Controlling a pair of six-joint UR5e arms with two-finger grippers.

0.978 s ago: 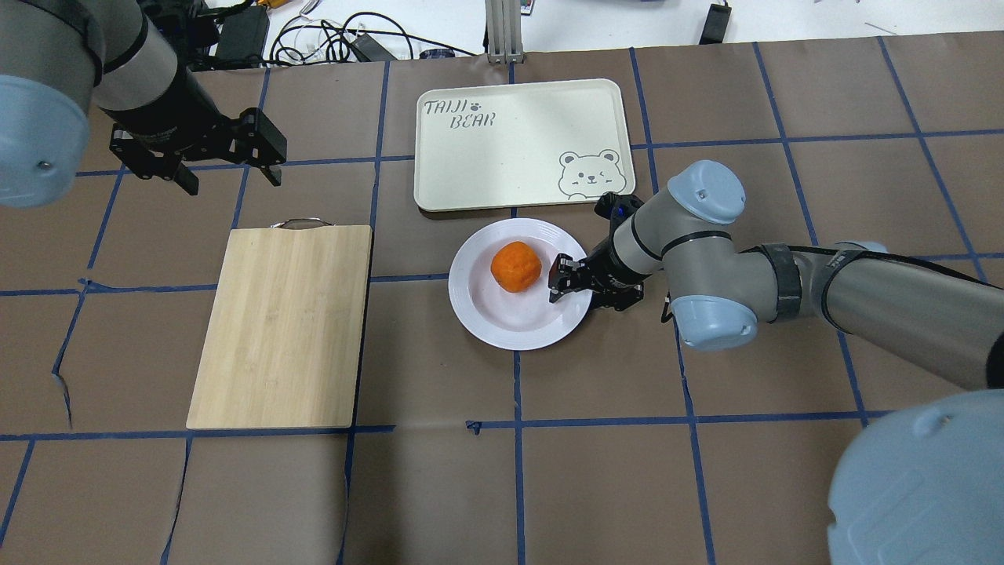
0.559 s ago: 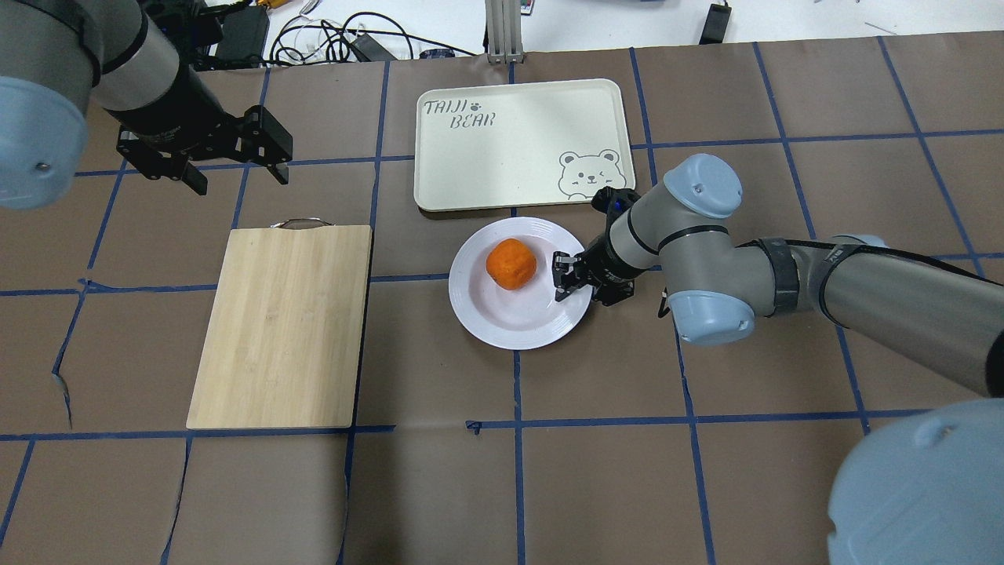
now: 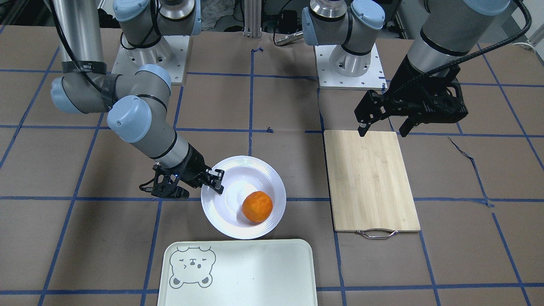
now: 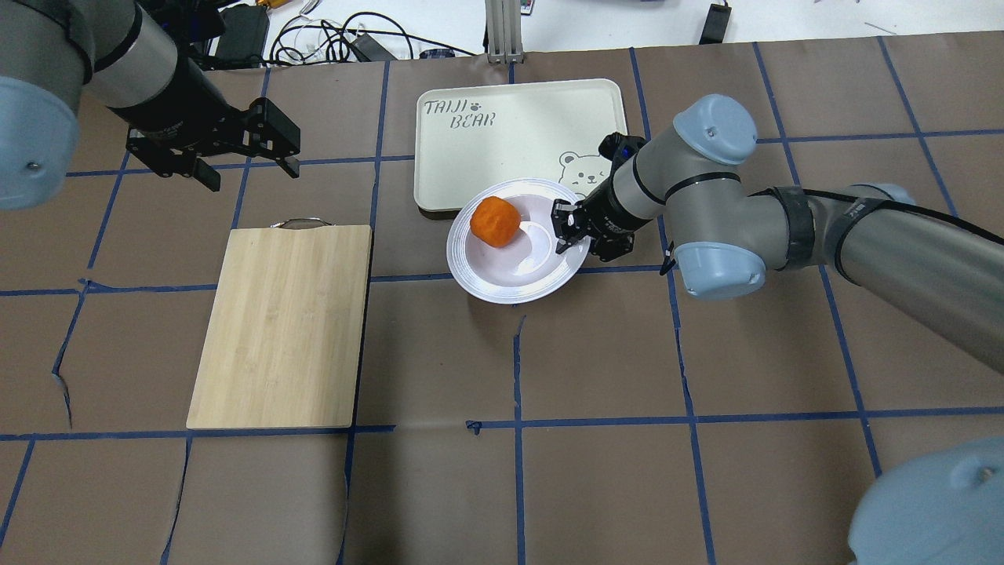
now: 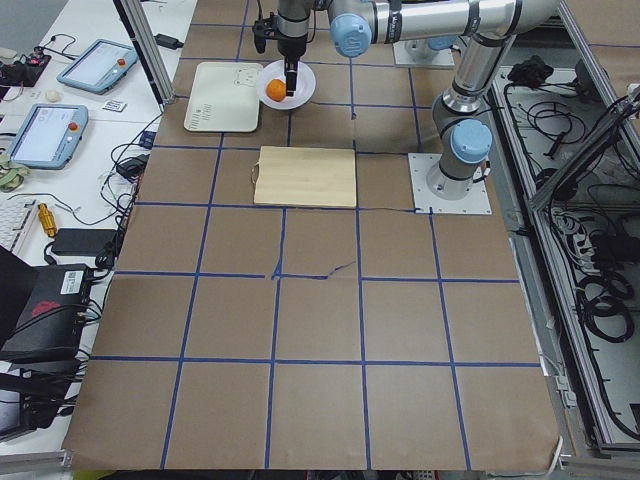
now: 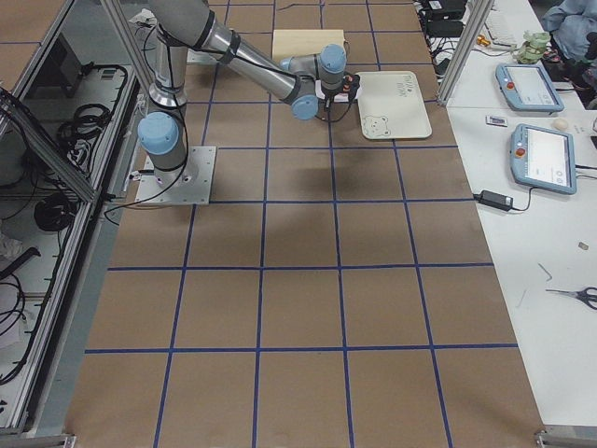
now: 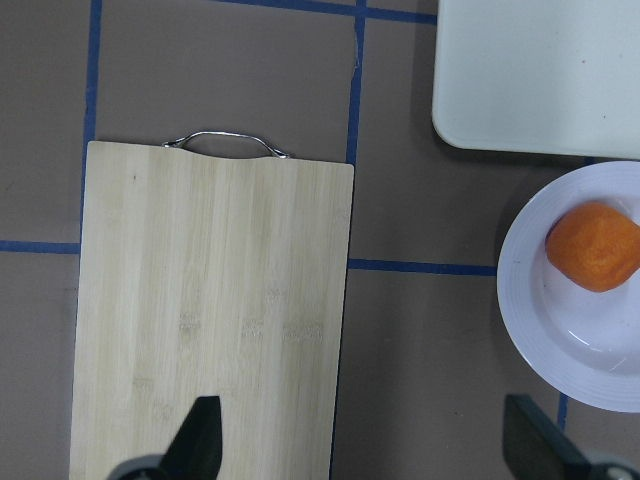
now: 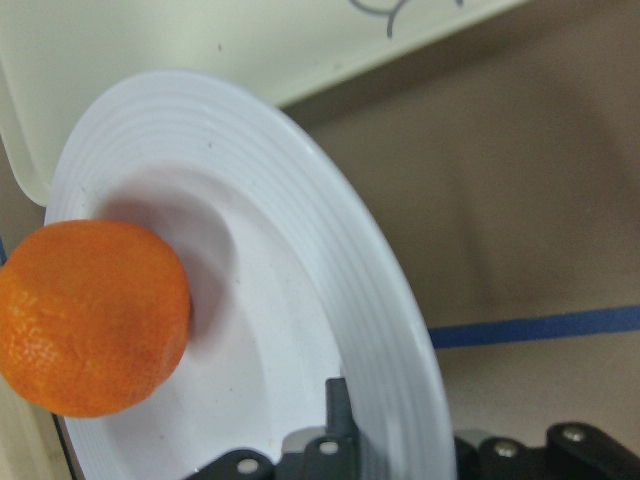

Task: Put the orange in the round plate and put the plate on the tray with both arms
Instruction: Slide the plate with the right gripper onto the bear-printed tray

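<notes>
A robotics lab is shown. The left arm (image 3: 442, 38) and right arm (image 3: 140, 123) are bolted through steel base plates (image 3: 180, 63) onto a tabletop (image 4: 706, 486) that is covered in brown paper and gridded with blue tape (image 4: 627, 420). Aluminium frame posts (image 4: 502, 31) are fixed at its edges. Touchscreen pendants (image 6: 546, 157) are laid on white side benches (image 6: 522, 280), together with power bricks (image 6: 492, 198) and scissors (image 6: 571, 295). Loose cables (image 5: 590, 290) are bundled in the bay behind the arm bases. A keyboard (image 5: 12, 215) and black equipment boxes (image 5: 40, 310) are set beside one end.
</notes>
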